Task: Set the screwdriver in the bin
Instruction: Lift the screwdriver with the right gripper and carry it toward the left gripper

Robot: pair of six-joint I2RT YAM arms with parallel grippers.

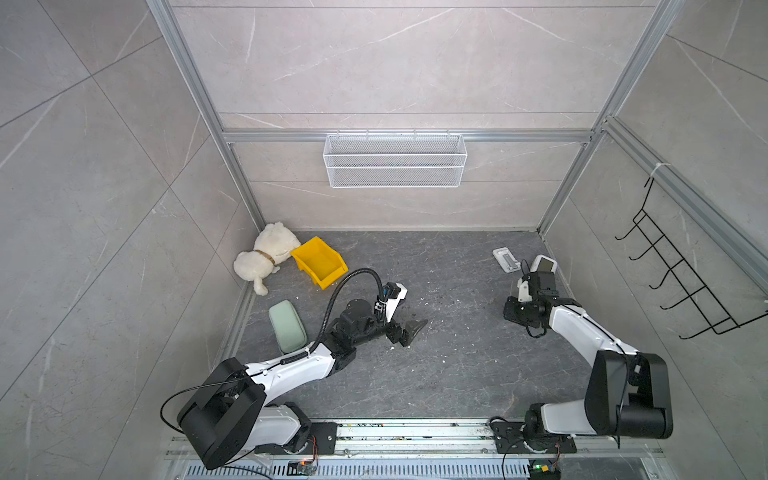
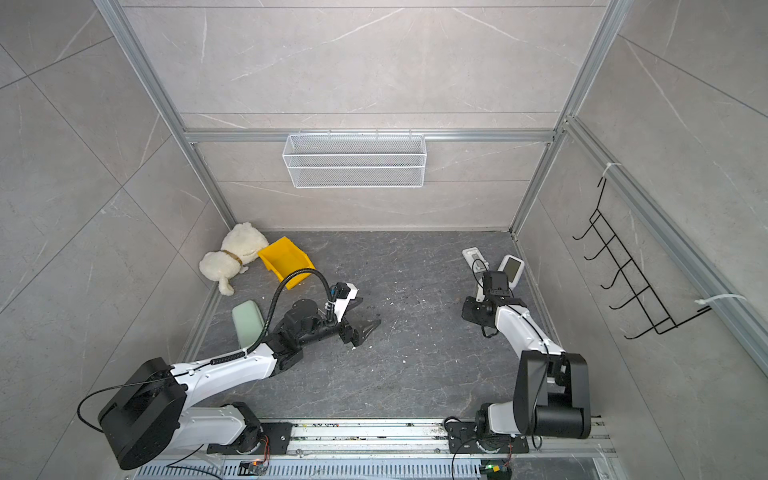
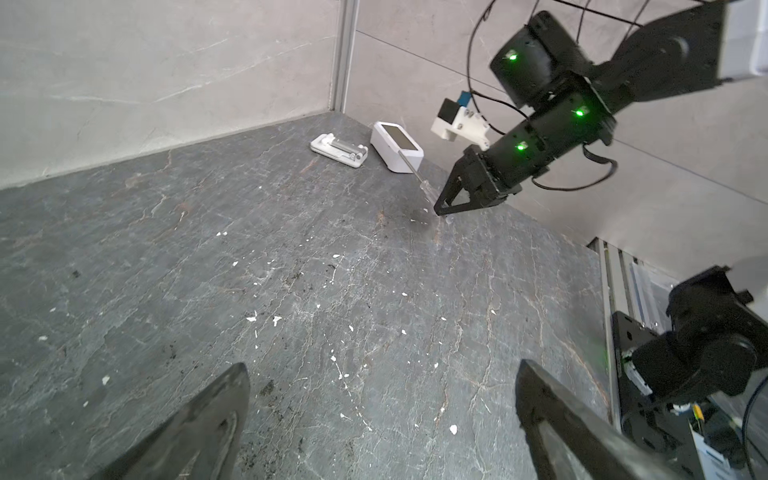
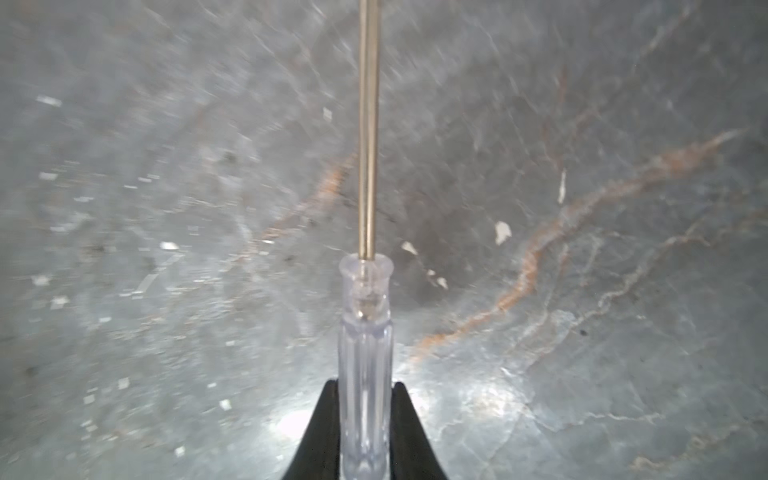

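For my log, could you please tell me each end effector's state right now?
Left end effector: open, empty.
Right end effector: closed on the screwdriver, gripping its clear handle.

top views: overhead, same scene | left wrist: low | right wrist — at screwdriver (image 4: 365,332)

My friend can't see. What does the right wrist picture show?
A clear-handled screwdriver is pinched in the black right pincer, its thin metal shaft pointing away from the camera. Behind lies a blurry grey stone table.
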